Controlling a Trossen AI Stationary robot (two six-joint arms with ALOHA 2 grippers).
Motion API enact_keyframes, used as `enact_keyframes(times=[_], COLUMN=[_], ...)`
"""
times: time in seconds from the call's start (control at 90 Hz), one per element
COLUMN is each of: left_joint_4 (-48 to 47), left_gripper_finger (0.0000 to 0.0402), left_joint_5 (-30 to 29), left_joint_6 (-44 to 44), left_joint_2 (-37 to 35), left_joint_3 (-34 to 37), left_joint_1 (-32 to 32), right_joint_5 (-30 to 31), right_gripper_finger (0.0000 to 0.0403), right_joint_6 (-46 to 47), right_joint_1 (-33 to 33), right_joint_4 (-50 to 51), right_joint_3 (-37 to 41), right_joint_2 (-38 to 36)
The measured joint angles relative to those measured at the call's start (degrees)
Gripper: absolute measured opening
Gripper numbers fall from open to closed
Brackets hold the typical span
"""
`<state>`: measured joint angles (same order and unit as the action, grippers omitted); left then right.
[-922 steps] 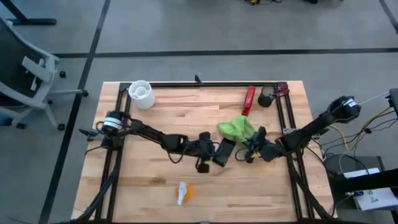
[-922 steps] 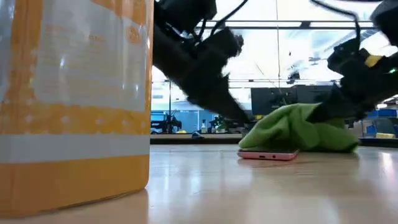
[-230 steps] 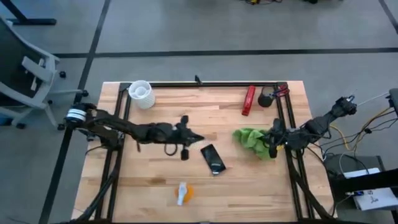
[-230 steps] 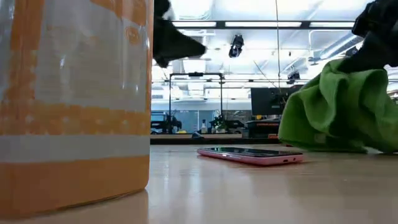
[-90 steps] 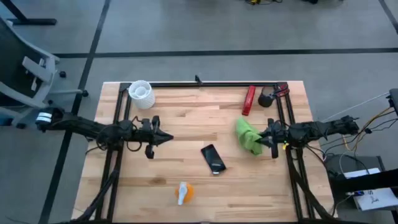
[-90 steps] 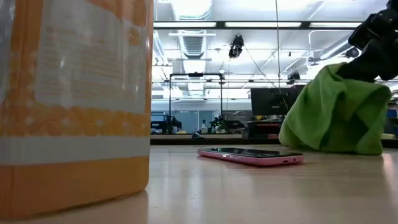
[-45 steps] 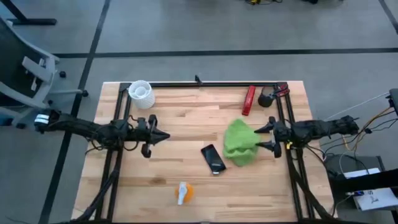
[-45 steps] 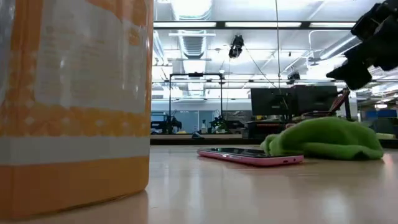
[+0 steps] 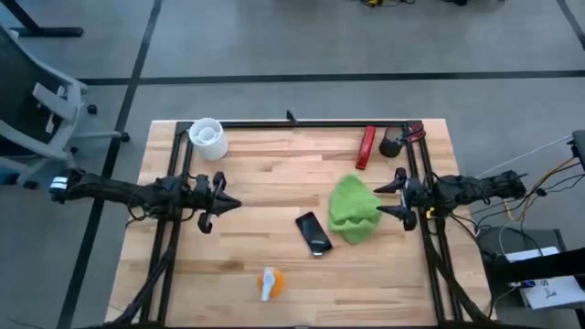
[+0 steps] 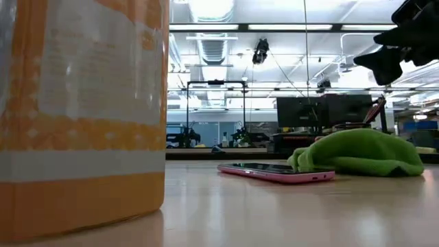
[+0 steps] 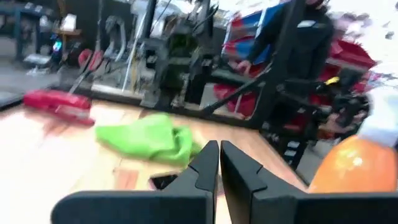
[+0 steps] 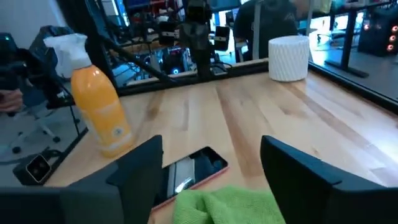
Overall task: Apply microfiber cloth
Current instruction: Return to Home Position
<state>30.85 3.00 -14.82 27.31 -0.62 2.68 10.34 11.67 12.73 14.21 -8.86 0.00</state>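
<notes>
The lime-green microfiber cloth point(image 9: 352, 209) lies in a low heap on the table, right of the black phone point(image 9: 313, 233). Its edge reaches the phone's far right corner; whether it overlaps, I cannot tell. In the low view the cloth point(image 10: 360, 152) lies mounded at the phone's right end. My right gripper point(image 9: 379, 200) hovers open just right of the cloth and above it point(image 10: 391, 58), touching nothing; its wrist view shows the cloth point(image 12: 224, 205) below the spread fingers. My left gripper point(image 9: 236, 203) is shut, at the table's left, with nothing in it point(image 11: 219, 149).
An orange-and-white spray bottle point(image 9: 268, 283) stands near the front edge, huge in the low view point(image 10: 82, 116). A white cup point(image 9: 207, 137) sits at the far left corner. A red object point(image 9: 366, 147) and a black one point(image 9: 391, 144) are at the far right.
My right gripper has opened and let go of the cloth. The cloth, held bunched and upright before, has dropped and spread into a low heap beside the phone. The right gripper has drawn back a little toward the table's right edge. My left gripper has moved toward the left edge.
</notes>
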Motion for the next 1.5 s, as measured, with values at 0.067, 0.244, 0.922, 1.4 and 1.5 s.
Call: enact_keyframes(times=[0.067, 0.244, 0.922, 1.4, 1.5], left_joint_4=[-2.29, -18.35, -30.12, -30.07, -30.07], left_gripper_finger=[0.0, 0.0, 0.0, 0.0, 0.0], left_joint_5=[-0.02, -0.31, -2.33, -2.36, -2.38], left_joint_6=[0.57, 2.13, 3.96, 3.82, 3.83], left_joint_2=[-1.74, -9.35, -25.21, -19.58, -18.52], left_joint_3=[0.0, -1.61, 0.0, 0.02, 0.02], left_joint_1=[-0.65, -1.38, -1.38, -1.38, -1.38], right_joint_5=[-0.65, -1.99, -1.76, -1.32, -1.34], right_gripper_finger=[0.0223, 0.0195, 0.0145, 0.0123, 0.0118], right_joint_6=[0.31, 0.27, 0.72, 0.74, 0.72], right_joint_1=[0.0, 0.0, 0.0, 0.0, 0.0], right_joint_4=[0.23, 0.04, 0.46, -0.09, -1.11], right_joint_3=[0.2, 0.22, 0.31, 1.4, 3.6], right_joint_2=[0.01, 0.03, 0.17, 0.01, 0.04])
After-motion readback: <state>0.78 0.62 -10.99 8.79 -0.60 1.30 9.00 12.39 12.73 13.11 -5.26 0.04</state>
